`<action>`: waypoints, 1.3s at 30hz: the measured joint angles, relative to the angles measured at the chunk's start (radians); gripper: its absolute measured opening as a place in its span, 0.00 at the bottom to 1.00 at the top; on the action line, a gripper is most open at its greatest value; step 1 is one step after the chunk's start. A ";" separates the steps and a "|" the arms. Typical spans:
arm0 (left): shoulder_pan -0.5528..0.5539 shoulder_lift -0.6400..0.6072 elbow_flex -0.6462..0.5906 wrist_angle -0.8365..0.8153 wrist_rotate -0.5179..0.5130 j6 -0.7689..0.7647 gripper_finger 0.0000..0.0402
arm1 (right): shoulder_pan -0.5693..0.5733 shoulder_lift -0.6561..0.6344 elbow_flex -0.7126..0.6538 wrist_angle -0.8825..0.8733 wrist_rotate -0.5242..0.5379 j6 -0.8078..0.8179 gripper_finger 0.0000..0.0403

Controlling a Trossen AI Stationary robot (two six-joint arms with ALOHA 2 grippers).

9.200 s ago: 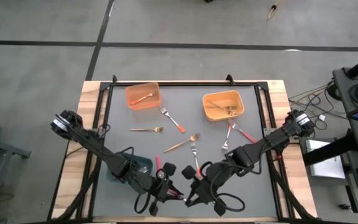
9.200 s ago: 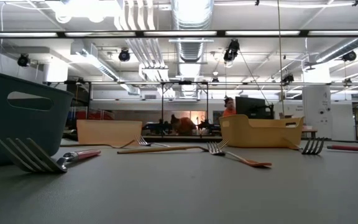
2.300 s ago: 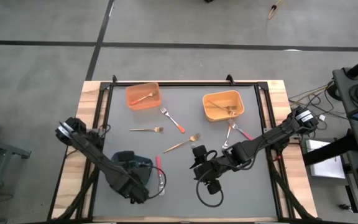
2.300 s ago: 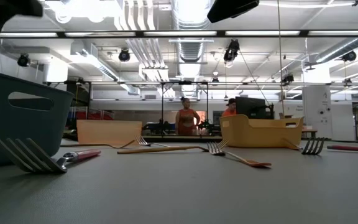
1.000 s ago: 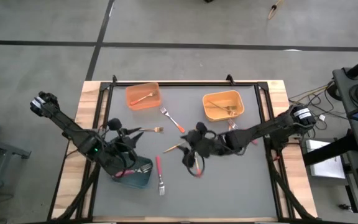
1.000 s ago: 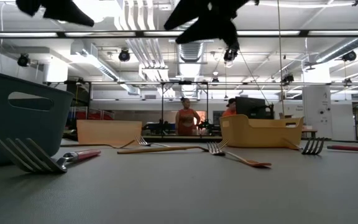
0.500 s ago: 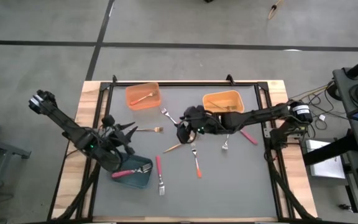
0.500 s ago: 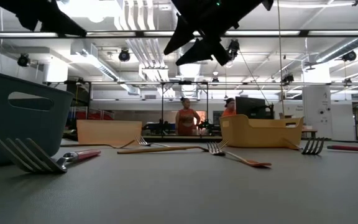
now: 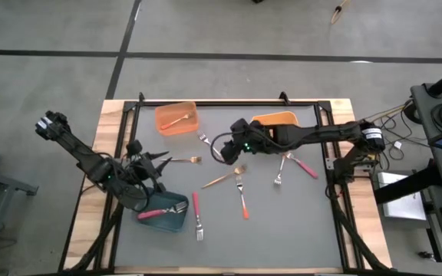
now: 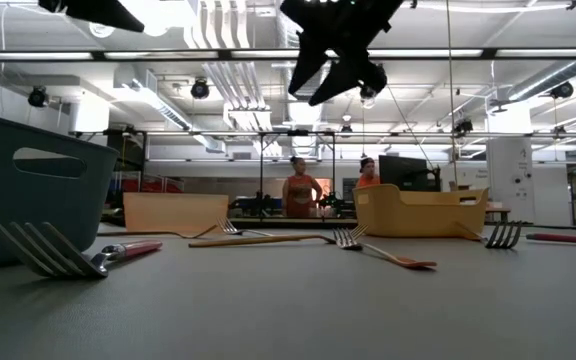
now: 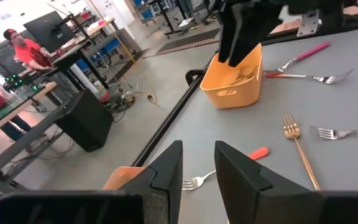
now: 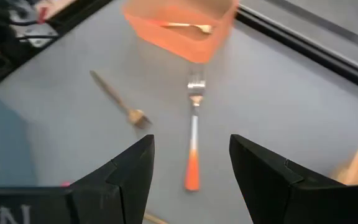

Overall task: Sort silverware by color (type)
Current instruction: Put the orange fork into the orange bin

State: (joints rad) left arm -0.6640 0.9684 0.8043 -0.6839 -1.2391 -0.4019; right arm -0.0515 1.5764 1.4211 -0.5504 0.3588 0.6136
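Swinging up-table since a moment ago, the right gripper (image 9: 225,151) now hangs spread and empty above an orange-handled fork (image 9: 214,148). Left gripper (image 9: 159,162) hovers slightly parted, empty, beside the teal bin (image 9: 165,222) holding a red-handled fork (image 9: 162,211).

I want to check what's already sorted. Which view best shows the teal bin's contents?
The high view: it looks down into the teal bin, showing a red-handled fork inside. The low view shows only the bin's outer wall; the wrist views barely show the bin, if at all.
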 joint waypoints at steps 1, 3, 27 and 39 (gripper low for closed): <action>0.000 0.000 0.003 -0.001 0.000 0.000 0.19 | -0.008 0.000 0.002 -0.009 0.000 -0.004 0.50; 0.000 0.000 0.010 -0.007 0.000 0.000 0.19 | -0.026 0.000 0.010 -0.014 0.000 -0.027 0.50; 0.000 -0.002 0.019 -0.065 -0.197 0.023 0.19 | -0.150 0.476 0.537 -0.317 -0.133 -0.355 0.50; 0.000 -0.002 0.005 -0.099 -0.204 -0.012 0.19 | -0.150 0.678 0.737 -0.536 -0.133 -0.418 0.50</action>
State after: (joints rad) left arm -0.6638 0.9661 0.8091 -0.7830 -1.4429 -0.4135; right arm -0.2020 2.2542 2.1585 -1.0865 0.2260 0.1956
